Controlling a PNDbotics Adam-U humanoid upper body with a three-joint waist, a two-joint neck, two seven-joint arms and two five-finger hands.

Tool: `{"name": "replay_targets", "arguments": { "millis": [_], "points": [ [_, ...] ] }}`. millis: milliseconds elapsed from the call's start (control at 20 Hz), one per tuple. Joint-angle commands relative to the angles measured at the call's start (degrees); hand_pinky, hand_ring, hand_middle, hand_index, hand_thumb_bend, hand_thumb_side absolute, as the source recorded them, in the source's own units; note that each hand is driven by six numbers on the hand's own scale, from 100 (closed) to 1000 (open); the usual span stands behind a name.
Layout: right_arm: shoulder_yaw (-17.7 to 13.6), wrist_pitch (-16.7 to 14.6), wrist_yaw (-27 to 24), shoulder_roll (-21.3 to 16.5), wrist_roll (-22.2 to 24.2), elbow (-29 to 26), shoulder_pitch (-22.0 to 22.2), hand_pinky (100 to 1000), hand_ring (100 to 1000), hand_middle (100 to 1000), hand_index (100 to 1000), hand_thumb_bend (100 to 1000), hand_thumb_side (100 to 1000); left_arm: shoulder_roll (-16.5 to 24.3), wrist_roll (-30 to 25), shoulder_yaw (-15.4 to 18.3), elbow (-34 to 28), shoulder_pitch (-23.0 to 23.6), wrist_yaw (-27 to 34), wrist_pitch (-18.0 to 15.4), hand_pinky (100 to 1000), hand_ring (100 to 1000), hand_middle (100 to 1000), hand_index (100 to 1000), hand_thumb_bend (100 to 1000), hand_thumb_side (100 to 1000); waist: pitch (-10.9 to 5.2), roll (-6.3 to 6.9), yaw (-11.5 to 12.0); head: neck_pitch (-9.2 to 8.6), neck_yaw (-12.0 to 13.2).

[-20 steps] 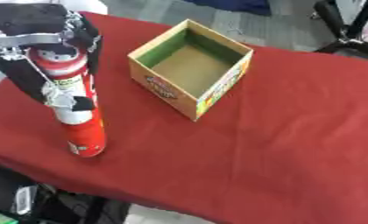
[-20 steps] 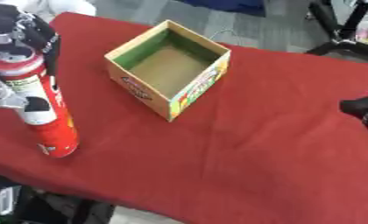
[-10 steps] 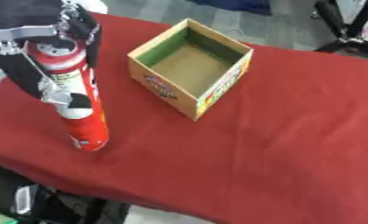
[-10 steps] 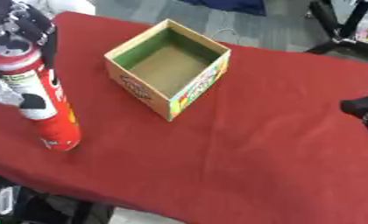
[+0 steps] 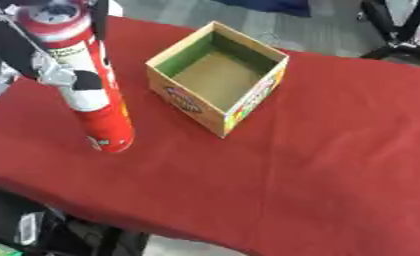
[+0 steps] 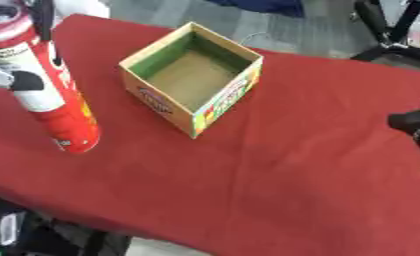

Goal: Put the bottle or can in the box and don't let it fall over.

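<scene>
A robot hand [image 5: 34, 55], the left one, is wrapped around the upper half of a tall red can [image 5: 91, 85] at the left side of a red-covered worktop [image 5: 318, 165], black fingers curled over the white label just below the can's rim. The can leans with its top toward the robot's left and its base near the cloth; the base is clear of the cloth. An open cardboard box [image 5: 218, 75], green inside with a bare brown floor, stands empty near the can, to its right and farther back, turned corner-on to the camera. The right robot hand [image 6: 415, 125] shows only as a dark shape at the right edge of the right eye view, well apart from the box, and its fingers cannot be made out.

The risk from here looks to be 1 of balance. The can is tall and narrow and is held high, so its lower end may swing as it is carried across, and could clip the box's near wall and shove or tip the light carton. Set down while still tilted, it would probably land on the edge of its base and topple against a wall or out over the rim. It stands taller than the box walls, so they would offer little support once the fingers let go.
</scene>
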Motion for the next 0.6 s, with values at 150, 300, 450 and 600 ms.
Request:
{"name": "replay_targets", "arguments": {
  "millis": [150, 300, 450, 600],
  "points": [
    [-0.6, 0.2, -0.1, -1.7, -0.3, -1.0, -0.6, 849, 783, 690, 865, 100, 523, -0.8, -0.8, 2.0, 2.4, -4.8, 2.6, 1.4, 100, 169, 114, 114, 440, 100, -0.48, 0.75, 0.1, -0.43, -0.6],
    [-0.6, 0.3, -0.2, -1.8, -0.3, -1.0, -0.7, 849, 783, 690, 864, 100, 523, -2.6, -1.7, 2.2, 4.8, -8.1, 3.4, 1.9, 100, 165, 111, 114, 429, 100, -0.44, 0.9, 0.0, -0.47, -0.5],
    [-0.6, 0.3, -0.2, -1.9, -0.3, -1.0, -0.9, 849, 783, 691, 865, 100, 523, -4.8, -2.5, 2.5, 8.2, -11.5, 3.4, 2.1, 100, 162, 109, 115, 428, 100, -0.25, 1.0, -0.2, -0.59, -0.6],
    [-0.6, 0.4, -0.1, -1.9, -0.3, -1.0, -1.1, 849, 783, 691, 865, 100, 523, -6.4, -2.8, 2.9, 11.4, -14.1, 3.0, 2.0, 100, 159, 108, 115, 415, 100, 0.06, 1.12, -0.3, -0.72, -0.9]
  ]
}}
